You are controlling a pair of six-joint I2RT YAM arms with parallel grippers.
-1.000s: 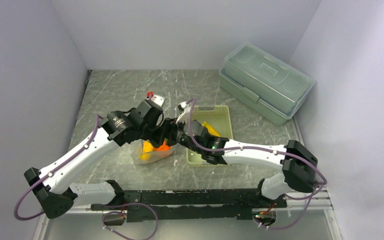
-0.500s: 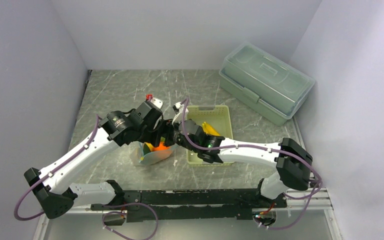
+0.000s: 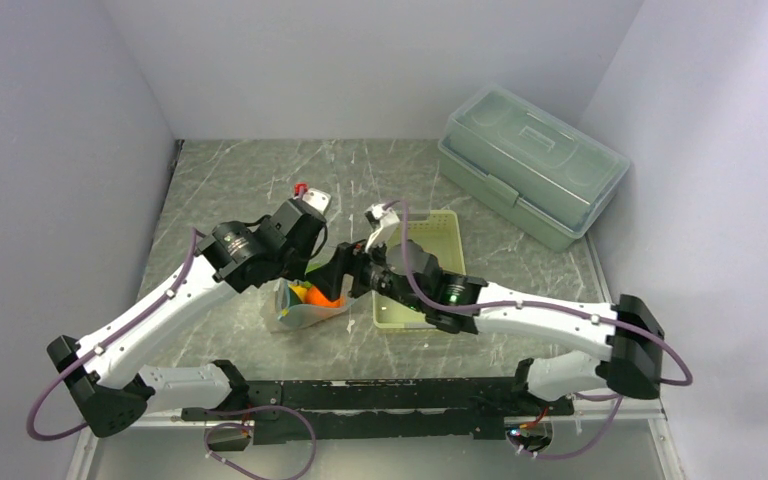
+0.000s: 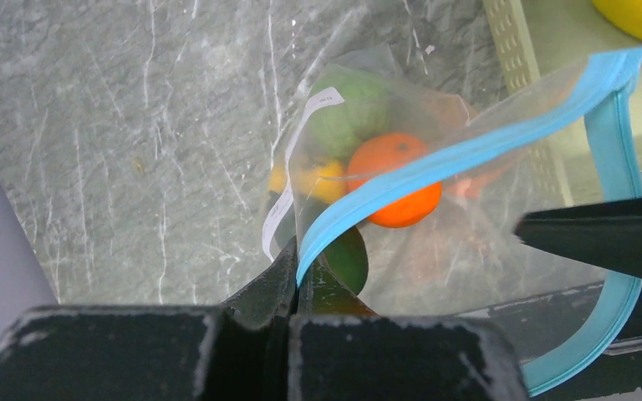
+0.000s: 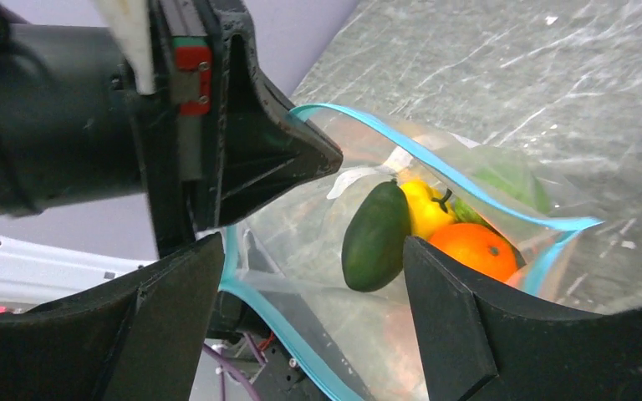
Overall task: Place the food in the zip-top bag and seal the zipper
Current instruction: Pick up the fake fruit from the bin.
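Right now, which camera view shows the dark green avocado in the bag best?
The right wrist view: the avocado shows whole inside the open bag. The left wrist view shows only a part of it below the blue zipper. In the top view it cannot be made out.

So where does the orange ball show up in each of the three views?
Top external: the orange ball sits just left of centre, inside the bag between the two wrists.
Left wrist: centre, partly behind the blue zipper.
Right wrist: lower right, beside the dark green avocado.
Shared landmark: the zip-top bag around it, its rim pinched by the left gripper.
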